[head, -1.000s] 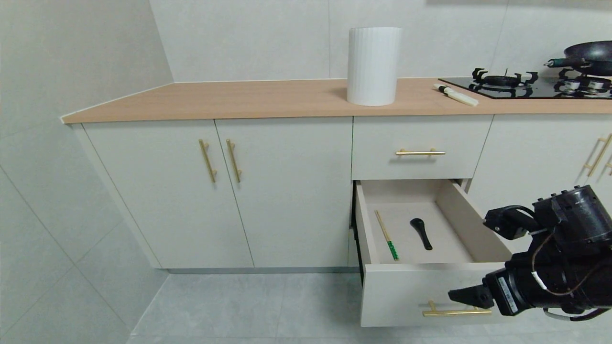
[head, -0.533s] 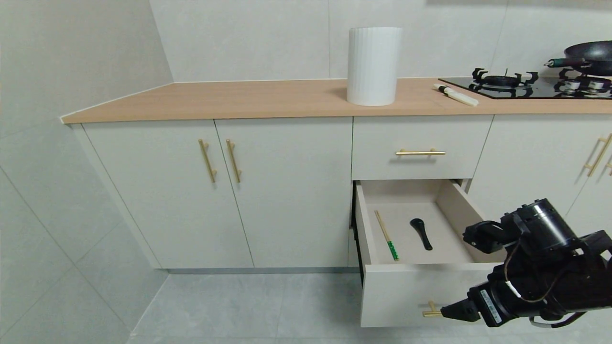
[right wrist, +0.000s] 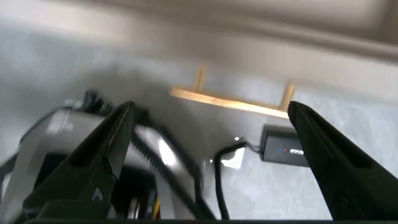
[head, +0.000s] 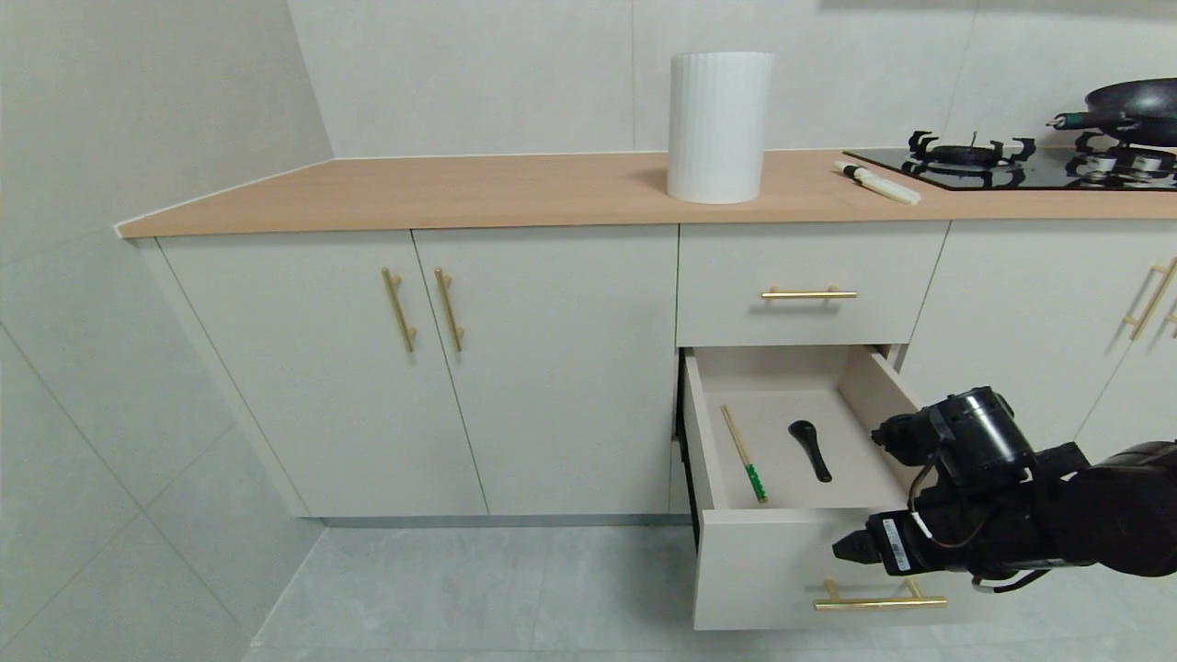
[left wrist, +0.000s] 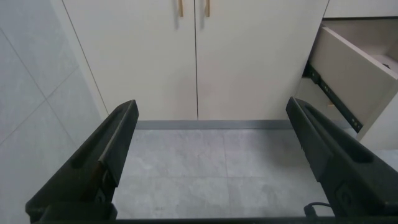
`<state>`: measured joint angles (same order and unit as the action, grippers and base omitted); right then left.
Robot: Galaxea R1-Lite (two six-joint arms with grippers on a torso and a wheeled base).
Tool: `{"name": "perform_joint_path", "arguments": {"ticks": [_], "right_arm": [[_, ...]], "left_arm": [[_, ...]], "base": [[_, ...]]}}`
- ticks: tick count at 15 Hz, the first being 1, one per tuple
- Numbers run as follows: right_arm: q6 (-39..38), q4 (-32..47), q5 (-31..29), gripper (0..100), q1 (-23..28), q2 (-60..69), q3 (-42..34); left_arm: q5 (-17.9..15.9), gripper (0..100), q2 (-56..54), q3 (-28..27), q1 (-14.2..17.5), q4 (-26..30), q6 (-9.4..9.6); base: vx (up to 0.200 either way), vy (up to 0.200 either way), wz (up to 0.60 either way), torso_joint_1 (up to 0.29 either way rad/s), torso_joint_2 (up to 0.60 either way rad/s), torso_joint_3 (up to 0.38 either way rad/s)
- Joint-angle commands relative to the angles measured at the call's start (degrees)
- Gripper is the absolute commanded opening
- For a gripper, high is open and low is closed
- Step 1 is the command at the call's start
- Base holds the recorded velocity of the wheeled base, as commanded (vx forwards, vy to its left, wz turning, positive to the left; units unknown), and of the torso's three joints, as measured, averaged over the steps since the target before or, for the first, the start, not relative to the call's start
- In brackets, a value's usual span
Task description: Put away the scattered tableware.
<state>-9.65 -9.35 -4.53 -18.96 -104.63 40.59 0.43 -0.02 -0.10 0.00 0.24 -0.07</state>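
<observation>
Below the counter (head: 460, 193) on the head view, the lower drawer (head: 703, 432) stands pulled out. On its floor lie the chopsticks (head: 743, 453) and the black spoon (head: 811, 450), side by side but apart. My right gripper (head: 844, 550) hangs in front of the drawer's front panel, just above the brass handle (head: 878, 603). Up on the counter a pale utensil (head: 875, 182) lies near the stove (head: 1011, 165), well apart from a white ribbed cylinder (head: 718, 126). I can't tell exactly what the utensil is.

On the left wrist view, my left gripper (left wrist: 211, 106) is spread wide with nothing in it. It faces the floor (left wrist: 205, 168) and the closed cabinet doors (left wrist: 186, 56), with the drawer off to one side.

On the right wrist view, the right gripper is likewise wide open and empty. The handle (right wrist: 239, 102) lies across the gap between its fingers, untouched as far as I can see.

My reading is that two pieces are stowed and the step in hand is shutting the drawer. For that I'd set the gripper square against the front panel and push straight in along the runners, keeping the fingers from snagging the handle. If the pale utensil counts as tableware, it needs fetching before the drawer closes.
</observation>
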Motion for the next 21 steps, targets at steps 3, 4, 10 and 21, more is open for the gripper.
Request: {"name": "perform_joint_path", "arguments": {"ticks": [3, 4, 10, 21], "right_arm": [[-0.7, -3.3, -3.6, 100, 0.7, -4.2, 0.3], [-1.1, -4.0, -5.0, 100, 0.7, -4.7, 0.3], [-2.4, -9.9, -8.1, 100, 0.9, -6.5, 0.5], [-1.7, -16.2, -9.4, 100, 2.3, -13.1, 8.5]], "left_arm": [[0.0, 100, 0.0, 0.0, 0.0, 0.0, -0.01], [0.0, 100, 0.0, 0.0, 0.0, 0.0, -0.01], [0.0, 100, 0.0, 0.0, 0.0, 0.0, -0.01], [0.0, 100, 0.0, 0.0, 0.0, 0.0, -0.01]], "base": [[0.000, 0.000, 0.00, 0.000, 0.00, 0.000], [0.000, 0.000, 0.00, 0.000, 0.00, 0.000], [0.000, 0.000, 0.00, 0.000, 0.00, 0.000], [0.000, 0.000, 0.00, 0.000, 0.00, 0.000]]}}
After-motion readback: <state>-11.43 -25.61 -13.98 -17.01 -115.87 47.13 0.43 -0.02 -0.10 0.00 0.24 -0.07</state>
